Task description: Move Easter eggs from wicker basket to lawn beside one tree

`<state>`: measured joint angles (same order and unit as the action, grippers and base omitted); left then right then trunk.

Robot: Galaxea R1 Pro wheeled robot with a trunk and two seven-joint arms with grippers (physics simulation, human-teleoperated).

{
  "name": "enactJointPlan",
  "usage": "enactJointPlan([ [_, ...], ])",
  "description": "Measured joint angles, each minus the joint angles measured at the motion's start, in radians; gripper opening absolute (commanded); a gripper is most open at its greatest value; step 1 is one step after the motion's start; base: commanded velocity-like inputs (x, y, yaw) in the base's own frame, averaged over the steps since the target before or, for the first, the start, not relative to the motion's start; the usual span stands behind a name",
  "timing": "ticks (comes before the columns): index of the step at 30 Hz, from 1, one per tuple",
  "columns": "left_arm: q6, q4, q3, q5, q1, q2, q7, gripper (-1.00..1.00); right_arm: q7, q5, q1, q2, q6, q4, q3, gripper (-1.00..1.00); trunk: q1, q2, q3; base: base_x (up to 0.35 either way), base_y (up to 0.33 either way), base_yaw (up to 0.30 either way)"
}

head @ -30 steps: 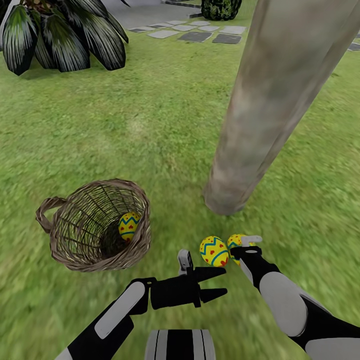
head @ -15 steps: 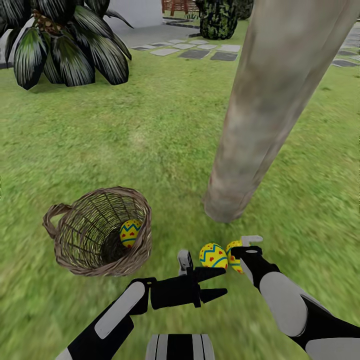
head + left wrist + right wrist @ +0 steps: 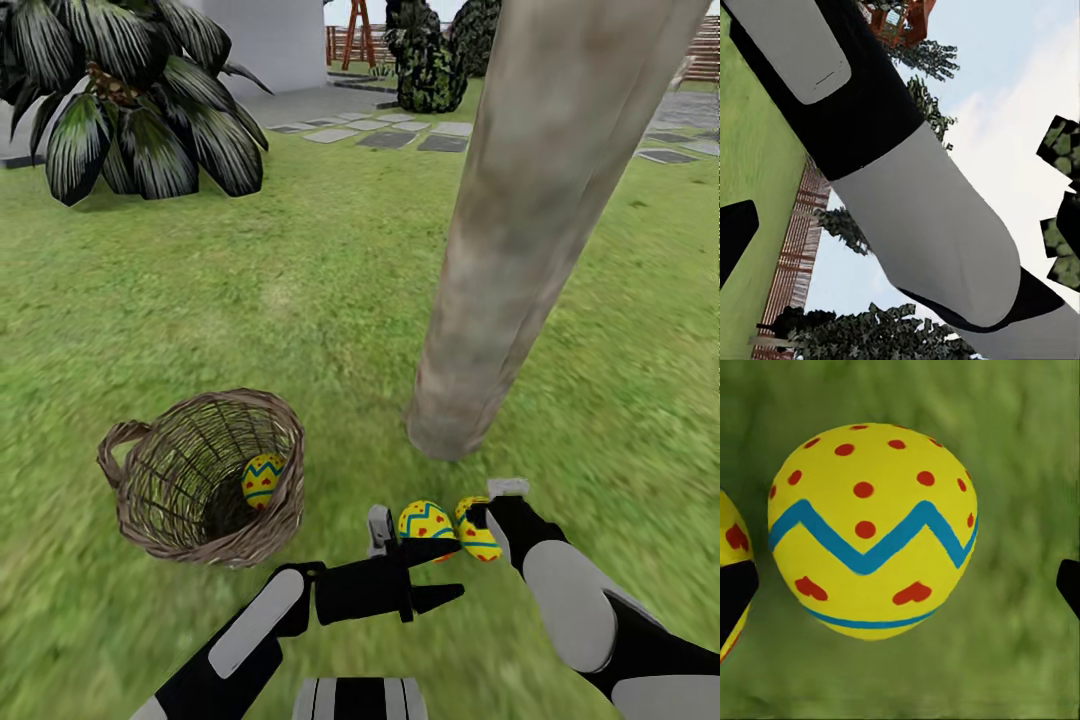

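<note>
The tree [image 3: 500,250], a thick grey-beige trunk, rises from the lawn [image 3: 330,300] at centre right. Two yellow Easter eggs [image 3: 427,522] [image 3: 477,528] lie on the grass just in front of its base. My right gripper [image 3: 487,508] hangs open over the right-hand egg [image 3: 874,529], its fingertips [image 3: 735,592] wide apart on either side; the other egg [image 3: 731,536] peeks in beside it. A third egg [image 3: 263,478] lies inside the wicker basket [image 3: 150,520], which stands to the left. My left gripper [image 3: 445,572] is open and empty, near the left-hand egg.
A spiky palm-like plant [image 3: 130,110] grows at the far left. Grey stepping stones [image 3: 400,135], a dark leafy tree [image 3: 430,60] and a brown fence lie beyond. My right forearm [image 3: 915,202] crosses the left wrist view. Open grass stretches between the basket and the palm-like plant.
The head camera has tilted upward, so the whole picture has slid down and more of the garden's far side shows. The right-hand egg now shows more fully under the right gripper.
</note>
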<state>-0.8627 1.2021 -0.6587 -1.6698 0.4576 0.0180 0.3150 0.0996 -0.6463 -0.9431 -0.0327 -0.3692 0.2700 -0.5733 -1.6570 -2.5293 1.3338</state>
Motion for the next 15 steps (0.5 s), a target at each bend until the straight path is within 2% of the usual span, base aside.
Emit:
enactJointPlan([
  [2, -0.001, -0.01, 0.005, -0.003, 0.001, 0.012, 0.0, 1.0, -0.124, 0.005, 0.0, 0.004, -0.121, 0.004, 0.004, 1.0, 0.001, 0.0, -0.008, 0.0, 0.0, 0.0],
  [4, -0.004, 0.004, 0.013, -0.005, 0.002, 0.004, 0.002, 1.0, -0.294, 0.008, 0.0, 0.016, -0.211, 0.052, 0.006, 1.0, 0.002, 0.001, -0.016, 0.0, 0.0, 0.0],
  [6, -0.019, 0.032, 0.063, -0.014, 0.002, -0.045, 0.006, 1.0, -0.482, 0.004, 0.0, 0.024, -0.293, 0.146, 0.008, 1.0, 0.003, 0.001, -0.023, 0.0, 0.0, 0.0],
  [7, -0.024, 0.082, 0.118, -0.018, 0.002, -0.116, 0.007, 1.0, -0.646, 0.005, 0.005, 0.039, -0.329, 0.228, 0.009, 1.0, 0.003, 0.002, -0.027, 0.0, 0.0, 0.0],
  [9, -0.027, 0.09, 0.143, -0.021, 0.002, -0.17, 0.007, 1.0, -0.782, 0.008, 0.01, 0.075, -0.349, 0.265, 0.008, 1.0, 0.004, 0.002, -0.035, 0.0, 0.0, 0.0],
  [12, -0.028, 0.088, 0.153, -0.046, 0.002, -0.217, 0.004, 1.0, -0.937, 0.003, 0.012, 0.085, -0.436, 0.274, 0.009, 1.0, 0.005, 0.003, -0.047, 0.0, 0.0, 0.0],
  [15, -0.029, 0.089, 0.157, -0.103, 0.002, -0.238, 0.003, 1.0, -0.985, 0.003, 0.013, 0.087, -0.479, 0.278, 0.009, 1.0, 0.007, 0.004, -0.058, 0.0, 0.0, 0.0],
])
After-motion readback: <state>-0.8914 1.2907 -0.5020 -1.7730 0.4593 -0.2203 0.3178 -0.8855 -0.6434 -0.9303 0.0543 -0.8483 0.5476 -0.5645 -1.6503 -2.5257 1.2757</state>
